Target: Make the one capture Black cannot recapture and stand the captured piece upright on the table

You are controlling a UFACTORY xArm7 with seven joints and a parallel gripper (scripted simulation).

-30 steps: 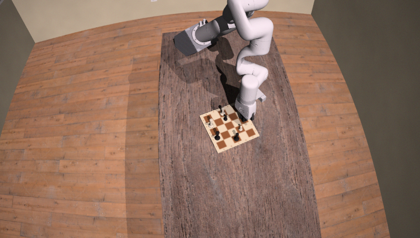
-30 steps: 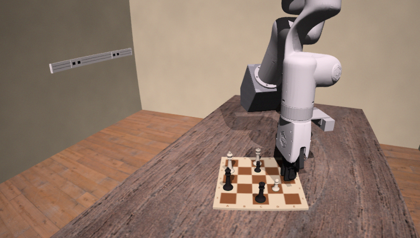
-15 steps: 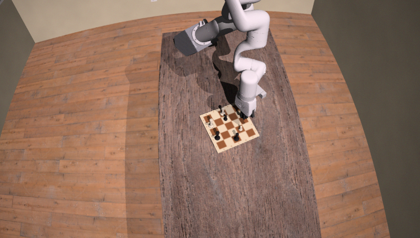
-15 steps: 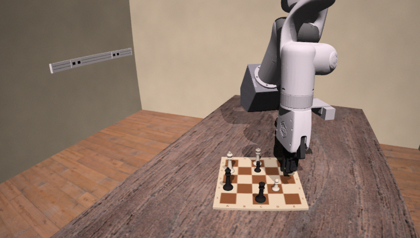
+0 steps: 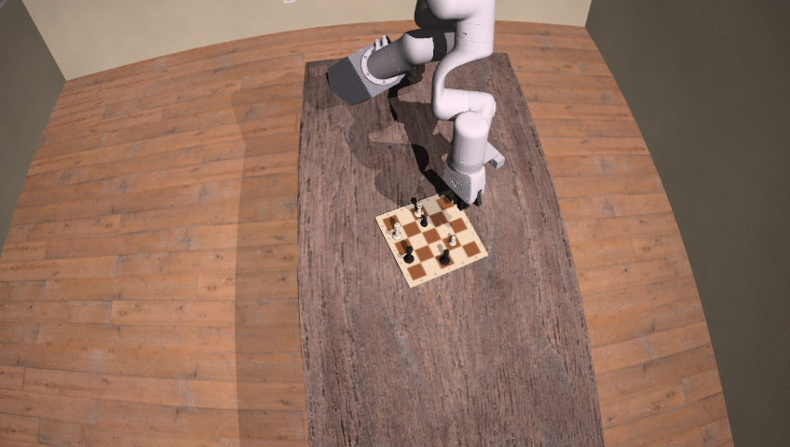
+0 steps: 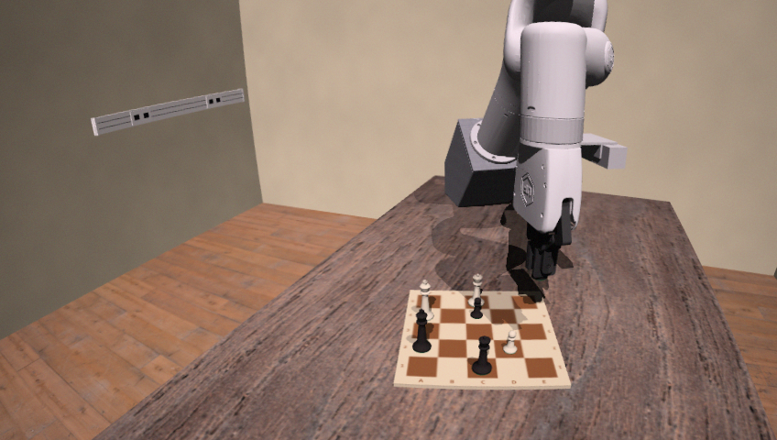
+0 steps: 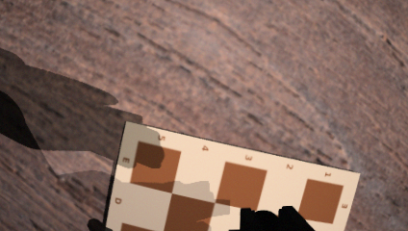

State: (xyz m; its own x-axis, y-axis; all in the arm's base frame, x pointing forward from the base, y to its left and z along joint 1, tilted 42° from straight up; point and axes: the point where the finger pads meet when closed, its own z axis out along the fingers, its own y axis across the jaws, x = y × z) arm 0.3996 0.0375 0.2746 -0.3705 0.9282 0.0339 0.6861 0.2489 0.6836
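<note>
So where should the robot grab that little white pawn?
Around its neck, just under the round head, coming straight down. The white pawn stands upright, and a tall black piece stands diagonally next to it, so a sideways approach might bump that.
</note>
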